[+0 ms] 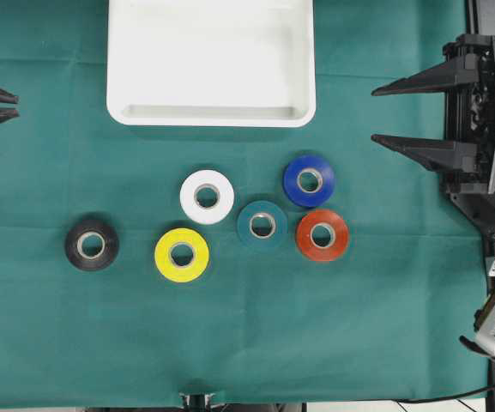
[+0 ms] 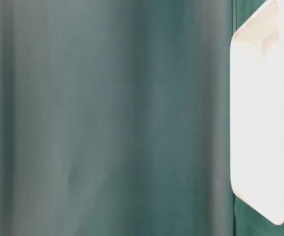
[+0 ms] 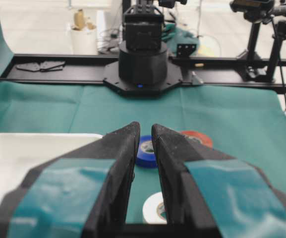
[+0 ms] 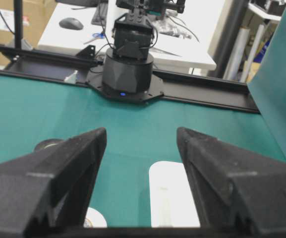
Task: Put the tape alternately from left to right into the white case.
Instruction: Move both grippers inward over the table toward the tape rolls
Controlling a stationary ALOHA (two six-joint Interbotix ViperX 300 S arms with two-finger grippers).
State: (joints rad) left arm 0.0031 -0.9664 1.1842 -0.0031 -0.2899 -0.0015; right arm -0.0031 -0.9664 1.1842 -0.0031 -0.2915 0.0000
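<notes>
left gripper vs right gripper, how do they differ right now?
The left gripper stands shut, its fingers nearly touching; the right gripper stands open with a wide gap. The left gripper's fingers carry teal tape patches; the right gripper's fingers are bare black. Only the left gripper's tips enter the overhead view, while the right gripper shows wholly. Both hold nothing and sit clear of the rolls.

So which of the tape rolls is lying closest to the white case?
The blue roll. It lies nearest the rim of the white case, below its right corner. The white roll comes a close second; the rest lie farther down the green cloth.
</notes>
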